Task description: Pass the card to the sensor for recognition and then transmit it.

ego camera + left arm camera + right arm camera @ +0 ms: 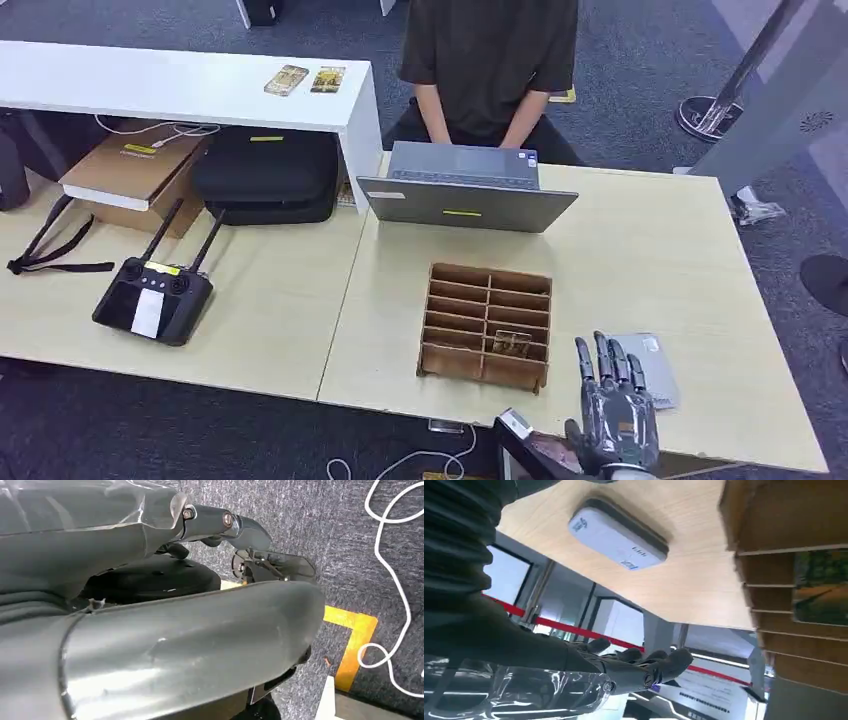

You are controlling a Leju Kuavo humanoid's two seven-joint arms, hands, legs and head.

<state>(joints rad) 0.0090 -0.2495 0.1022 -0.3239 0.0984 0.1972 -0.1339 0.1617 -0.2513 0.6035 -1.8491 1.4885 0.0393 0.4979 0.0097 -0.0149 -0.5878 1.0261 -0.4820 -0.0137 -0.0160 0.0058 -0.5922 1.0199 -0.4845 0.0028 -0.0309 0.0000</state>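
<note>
The right hand's fingers (606, 362) are standing spread and straight, holding nothing, just beside the flat grey sensor pad (655, 370) lying on the pale wooden desk (640, 250). Beyond them, the picture card (512, 345) is sitting upright in a slot of the brown wooden slotted rack (487, 322), likely ready for picking. The left hand (250, 535) is hanging over grey carpet, its fingers open, gripping nothing.

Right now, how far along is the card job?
Barely begun. Nothing looks done: the card sits in the wooden rack, untouched. In hand: the right hand is raised with fingers apart, holding nothing, beside the rack and near the grey sensor. Left: grasp the card, present it to the sensor, pass it on.
</note>
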